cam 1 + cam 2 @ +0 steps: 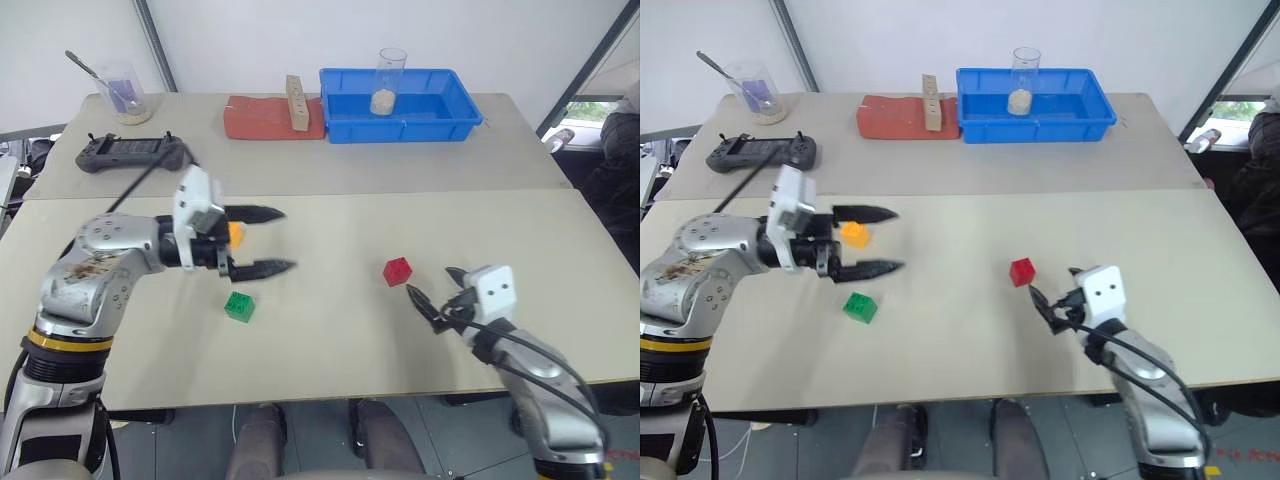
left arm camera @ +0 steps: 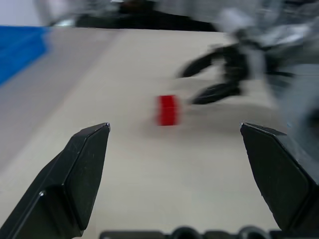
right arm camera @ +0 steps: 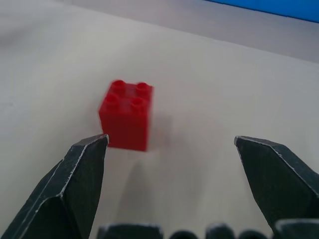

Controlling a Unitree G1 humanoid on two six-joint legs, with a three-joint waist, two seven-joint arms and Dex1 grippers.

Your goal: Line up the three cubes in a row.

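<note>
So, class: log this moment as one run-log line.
left gripper: open, empty | right gripper: open, near small red studded plastic cube | green studded plastic cube, yellow-orange plastic cube: apart | row: not formed

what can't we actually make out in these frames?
- Yellow-orange cube: the left gripper overlaps it in the left eye view; the right eye view shows it apart from the open fingers.
- Red cube and right gripper: smeared by blur in the left wrist view.
- Contents of the glass in the blue bin: too small to identify.
- Black controller: its markings are too small to read.
</note>
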